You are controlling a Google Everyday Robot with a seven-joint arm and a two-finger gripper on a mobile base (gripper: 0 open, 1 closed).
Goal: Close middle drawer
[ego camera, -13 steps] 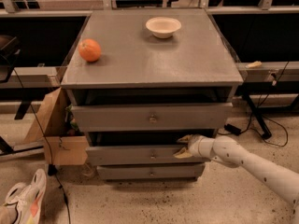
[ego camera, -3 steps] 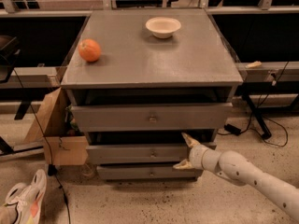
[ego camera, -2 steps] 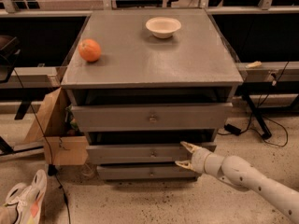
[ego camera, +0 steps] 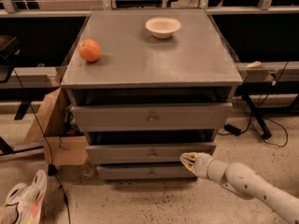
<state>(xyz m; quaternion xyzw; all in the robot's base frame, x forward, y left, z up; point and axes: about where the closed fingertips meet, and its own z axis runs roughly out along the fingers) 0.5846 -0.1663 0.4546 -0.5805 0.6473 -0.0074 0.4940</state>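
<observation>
While the white arm (ego camera: 243,183) lay low over the speckled floor (ego camera: 140,204) from the right, the gripper (ego camera: 188,161) sat at the right end of the middle drawer (ego camera: 135,153), against the lower edge of its front; its jaws were closing. To its left, that slim front ran side to side with its small knob (ego camera: 153,153) at centre. The drawer's box ran back into the cabinet, and a dark gap above showed it standing slightly out. Just below and left of the gripper was the lowest drawer (ego camera: 140,172), and above it the taller top drawer (ego camera: 149,117), also ajar. Far left lay a shoe (ego camera: 23,202) and a cardboard box (ego camera: 56,139). Cables (ego camera: 275,134) trailed to the right. Beyond, on the cabinet top (ego camera: 149,64), rested an orange (ego camera: 89,50) and a bowl (ego camera: 162,27).
</observation>
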